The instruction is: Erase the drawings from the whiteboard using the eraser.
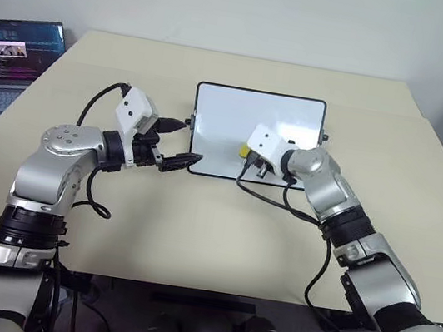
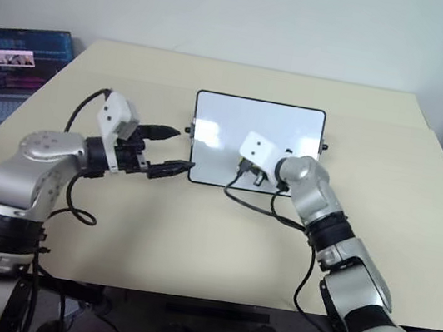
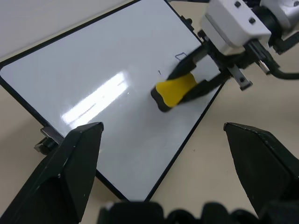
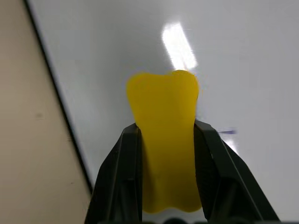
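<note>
Matte beige desk (image 1: pixel 193 237), left tool (image 1: pixel 176 142) with black tapered fingers spread open beside the board's left edge, right tool (image 3: pixel 196 79) clamped on yellow wedge-shaped eraser (image 3: pixel 174 91), over glossy black-framed whiteboard (image 1: pixel 239 110), faint blue drawings (image 3: pixel 180 56) remaining.

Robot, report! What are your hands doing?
Right gripper shut on eraser, on whiteboard. Left gripper open beside board. Small drawings remain. Nothing blocking.
</note>
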Motion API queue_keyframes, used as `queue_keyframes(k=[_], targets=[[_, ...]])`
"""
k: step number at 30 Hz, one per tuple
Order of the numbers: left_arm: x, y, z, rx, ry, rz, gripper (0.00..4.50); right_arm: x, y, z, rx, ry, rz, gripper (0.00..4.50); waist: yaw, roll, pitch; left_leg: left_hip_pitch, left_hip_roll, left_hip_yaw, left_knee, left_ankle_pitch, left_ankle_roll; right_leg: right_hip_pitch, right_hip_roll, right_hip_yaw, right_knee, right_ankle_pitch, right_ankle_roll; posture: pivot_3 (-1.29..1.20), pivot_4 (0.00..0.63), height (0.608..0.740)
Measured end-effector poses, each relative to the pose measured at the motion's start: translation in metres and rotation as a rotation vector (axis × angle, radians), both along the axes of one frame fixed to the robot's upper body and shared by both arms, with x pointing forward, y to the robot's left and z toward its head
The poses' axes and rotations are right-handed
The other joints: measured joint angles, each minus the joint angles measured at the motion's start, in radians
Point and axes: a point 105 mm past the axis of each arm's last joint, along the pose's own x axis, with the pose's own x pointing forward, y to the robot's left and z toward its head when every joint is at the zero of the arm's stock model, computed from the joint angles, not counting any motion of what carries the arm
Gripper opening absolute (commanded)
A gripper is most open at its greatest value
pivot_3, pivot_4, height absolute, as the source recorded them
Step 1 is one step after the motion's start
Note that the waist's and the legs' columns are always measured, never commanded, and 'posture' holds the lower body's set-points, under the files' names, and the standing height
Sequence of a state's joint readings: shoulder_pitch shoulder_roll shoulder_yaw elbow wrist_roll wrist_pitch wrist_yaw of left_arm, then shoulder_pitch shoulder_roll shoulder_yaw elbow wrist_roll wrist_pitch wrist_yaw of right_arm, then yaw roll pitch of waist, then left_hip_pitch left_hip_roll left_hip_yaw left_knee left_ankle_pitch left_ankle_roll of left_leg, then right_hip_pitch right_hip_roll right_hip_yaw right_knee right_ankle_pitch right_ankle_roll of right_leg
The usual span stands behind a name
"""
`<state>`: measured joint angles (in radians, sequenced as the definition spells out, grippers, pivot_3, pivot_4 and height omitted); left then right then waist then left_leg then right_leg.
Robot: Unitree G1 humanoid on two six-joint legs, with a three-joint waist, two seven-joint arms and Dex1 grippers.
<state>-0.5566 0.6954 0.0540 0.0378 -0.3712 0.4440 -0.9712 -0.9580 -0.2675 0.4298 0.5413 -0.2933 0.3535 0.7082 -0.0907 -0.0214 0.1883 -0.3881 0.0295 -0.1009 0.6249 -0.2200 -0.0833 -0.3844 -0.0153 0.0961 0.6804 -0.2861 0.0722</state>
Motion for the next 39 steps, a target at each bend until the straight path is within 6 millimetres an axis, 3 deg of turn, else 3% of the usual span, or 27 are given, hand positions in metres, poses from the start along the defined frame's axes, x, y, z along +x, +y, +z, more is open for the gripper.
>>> queue_keyframes(k=[8,16,21,25,32,39], targets=[[0.001,-0.001,0.002,0.0,-0.007,-0.002,4.5,0.004,0.001,-0.004,0.008,-0.011,-0.037,1.1,0.0,0.0,0.0,0.006,0.0,0.0,0.0,0.001,0.001,0.005,0.0,0.001,-0.001,-0.003,-0.006,0.0,0.15,0.74],[0.001,-0.003,0.004,0.002,-0.018,-0.01,4.5,0.041,-0.02,0.05,0.074,-0.227,-0.234,1.1,0.002,-0.001,0.001,0.003,0.0,0.001,0.0,0.005,0.004,0.003,0.0,0.002,-0.002,-0.004,-0.006,0.0,0.15,0.74],[0.001,-0.003,0.003,0.001,-0.017,-0.01,4.5,0.045,-0.019,0.059,0.069,-0.267,-0.234,1.1,0.001,-0.001,0.001,-0.001,0.0,0.001,-0.005,0.005,0.004,-0.002,0.0,0.002,-0.001,0.001,0.0,0.0,0.15,0.74],[0.001,-0.003,0.003,0.001,-0.018,-0.01,4.5,0.04,-0.013,0.052,0.045,-0.228,-0.181,1.1,-0.001,-0.001,0.001,0.0,0.0,0.001,-0.009,0.005,0.004,-0.003,0.0,0.002,-0.001,0.0,0.0,0.0,0.15,0.74],[0.001,-0.003,0.004,0.002,-0.019,-0.011,4.5,0.014,-0.002,0.017,-0.056,-0.08,-0.027,1.1,-0.009,-0.003,0.0,0.005,0.0,0.002,-0.012,0.005,0.004,0.0,0.0,0.002,-0.001,0.0,-0.001,0.0,0.15,0.74],[0.001,-0.003,0.003,0.002,-0.018,-0.011,4.5,0.005,-0.002,0.007,-0.075,-0.015,0.002,1.1,-0.009,-0.004,-0.001,0.006,0.0,0.001,-0.012,0.005,0.004,0.0,0.0,0.002,-0.001,0.0,-0.001,0.0,0.15,0.74]])
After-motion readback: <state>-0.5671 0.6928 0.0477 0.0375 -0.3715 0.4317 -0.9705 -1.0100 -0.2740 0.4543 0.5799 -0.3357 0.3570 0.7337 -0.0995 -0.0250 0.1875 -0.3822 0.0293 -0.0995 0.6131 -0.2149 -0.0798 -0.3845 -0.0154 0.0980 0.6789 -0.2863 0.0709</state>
